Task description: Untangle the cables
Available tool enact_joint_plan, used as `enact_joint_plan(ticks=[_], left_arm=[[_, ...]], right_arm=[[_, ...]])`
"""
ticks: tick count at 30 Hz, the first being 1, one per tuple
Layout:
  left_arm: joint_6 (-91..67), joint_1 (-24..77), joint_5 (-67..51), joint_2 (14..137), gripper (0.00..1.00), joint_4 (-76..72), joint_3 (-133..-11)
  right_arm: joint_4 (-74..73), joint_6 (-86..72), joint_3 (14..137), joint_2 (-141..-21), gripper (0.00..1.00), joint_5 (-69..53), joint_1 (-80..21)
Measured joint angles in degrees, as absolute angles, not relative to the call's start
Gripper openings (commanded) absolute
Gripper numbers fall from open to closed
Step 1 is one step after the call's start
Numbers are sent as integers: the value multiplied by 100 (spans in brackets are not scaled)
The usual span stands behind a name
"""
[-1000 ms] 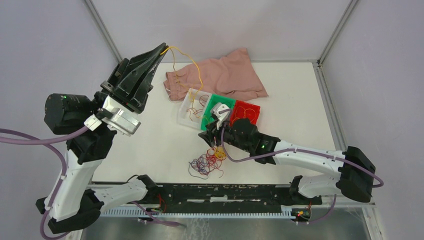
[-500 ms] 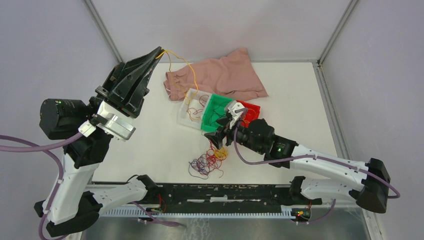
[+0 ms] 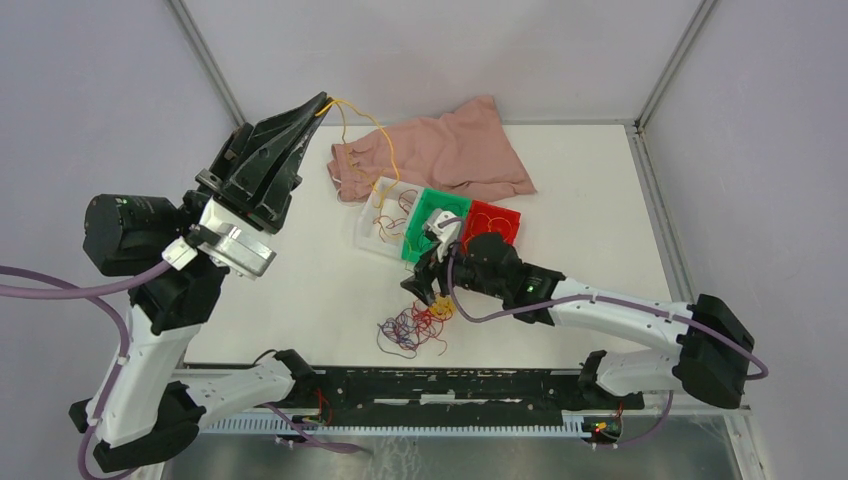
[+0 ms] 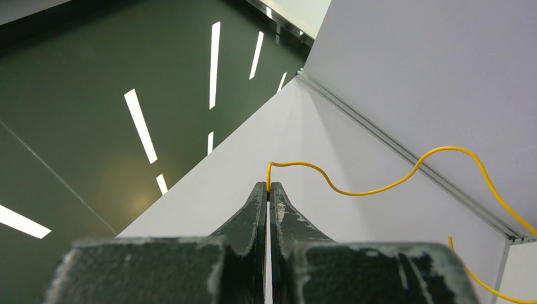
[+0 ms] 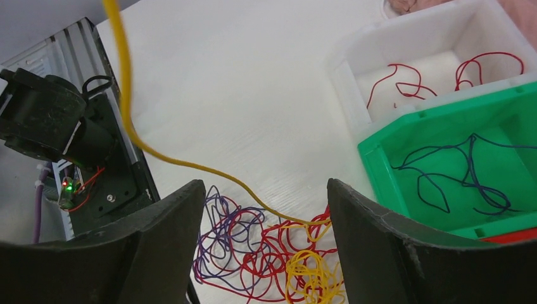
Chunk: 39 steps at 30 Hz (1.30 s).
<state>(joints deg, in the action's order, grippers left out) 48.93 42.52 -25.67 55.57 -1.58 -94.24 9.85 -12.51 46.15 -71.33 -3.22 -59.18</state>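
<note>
A white table [image 3: 300, 290] was enclosed on three sides by plain pale grey wall panels [image 3: 420, 50], joined at the far corners by aluminium posts [image 3: 205, 60]. Along the near edge a black rail [image 3: 450, 385] was mounted above a dull metal surface [image 3: 450, 455]. In the left wrist view, a dark green expanse [image 4: 76, 82] was crossed by bright white light strips [image 4: 142, 126].

Red, yellow and purple cables [image 3: 415, 328] lie in a curly, tangled clump; one yellow strand [image 5: 122, 69] stretches high above it.

The left gripper's [image 4: 268, 190] fingers [image 4: 253, 209] pinch a yellow cable [image 4: 367, 189].
</note>
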Motion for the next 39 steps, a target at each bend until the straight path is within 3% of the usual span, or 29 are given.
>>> enact_joint_plan(ticks=[2,6,9,18,25,34,39], left_arm=[[4893,4252,-2567,5557,3,-158,-9424],[4893,4252,-2558,5548,3,-134,-9417],[4823,4252,-2462,5452,3,-95,-9247],[3201,4252,-1393,4473,7,410,-7059],[2139,4252,-1745,4696,16,1367,-6215],[1772,4206,-2412,4858,44,1990,-5690],[1734,4066,-2749,4866,51,2108,-5677]], right_arm=[[1002,-1232,4663,-7319,61,-410,-5911],[1020,-1179,4858,-7673,23,-436,-5896],[1028,-1162,4930,-7701,1,-397,-5872],[1238,-1365,4939,-6895,1,-193,-5800],[1629,-1747,4915,-6512,1,-384,-5795],[1653,-2158,4711,-6342,1,-628,-5798],[1522,-2366,4700,-6355,1,-897,-5802]])
